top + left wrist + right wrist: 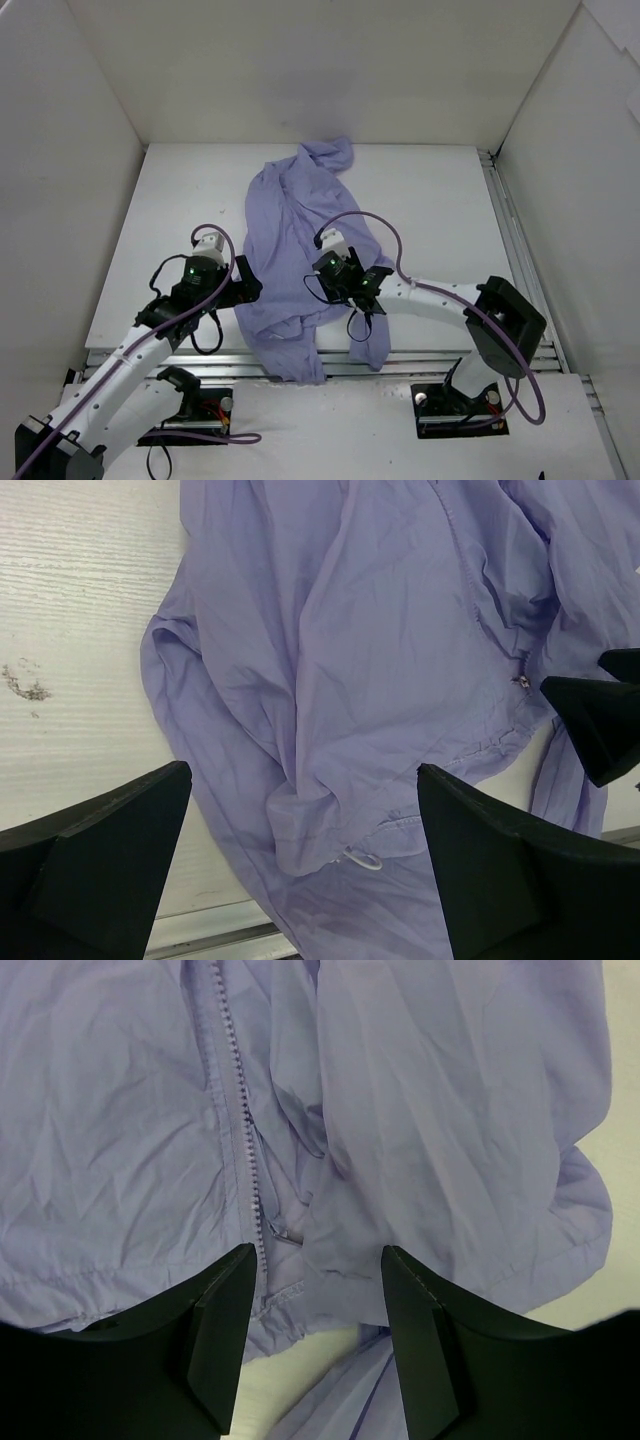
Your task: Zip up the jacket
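The lavender jacket lies crumpled down the middle of the white table, its lower end hanging over the front edge. My left gripper hovers at the jacket's left edge, open wide above folded fabric and a small white cord loop. My right gripper sits over the hem, jaws apart and clamping nothing. Just ahead of its left finger lie the zipper pull and the zipper's teeth. In the left wrist view the right fingers point at the same pull.
White walls enclose the table on three sides. An aluminium rail runs along the front edge and another along the right side. Bare table with a small dark mark lies left of the jacket.
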